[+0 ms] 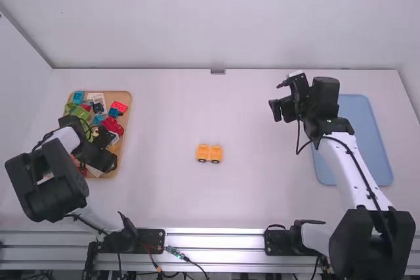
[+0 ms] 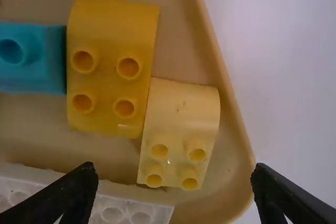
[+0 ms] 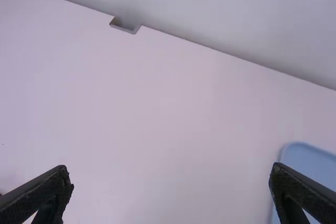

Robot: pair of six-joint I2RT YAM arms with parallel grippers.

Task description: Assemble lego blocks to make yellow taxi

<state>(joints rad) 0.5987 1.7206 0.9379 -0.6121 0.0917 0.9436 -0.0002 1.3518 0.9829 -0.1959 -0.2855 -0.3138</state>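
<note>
Counting Up the White Table (image 1: 164, 195)

We found one orange-yellow wheeled piece (image 1: 209, 154) near the middle of the table, with two dark wheels visible on its near side. At the left lay one tan tray (image 1: 128, 106), its mixed pile too crowded for us to count. Over its near part we had the left gripper (image 1: 104, 157), its jaws wide with nothing between them. In the left wrist view we counted two yellow blocks, one deep yellow block (image 2: 107, 80) and one pale yellow block (image 2: 181, 111) beside it, four studs apiece. One blue block (image 2: 31, 61) met the deep one; one white block (image 2: 134, 203) lay close by. Far right, we had the right gripper (image 1: 277, 98), jaws also wide and empty, left of one blue tray (image 1: 361, 129).
</note>
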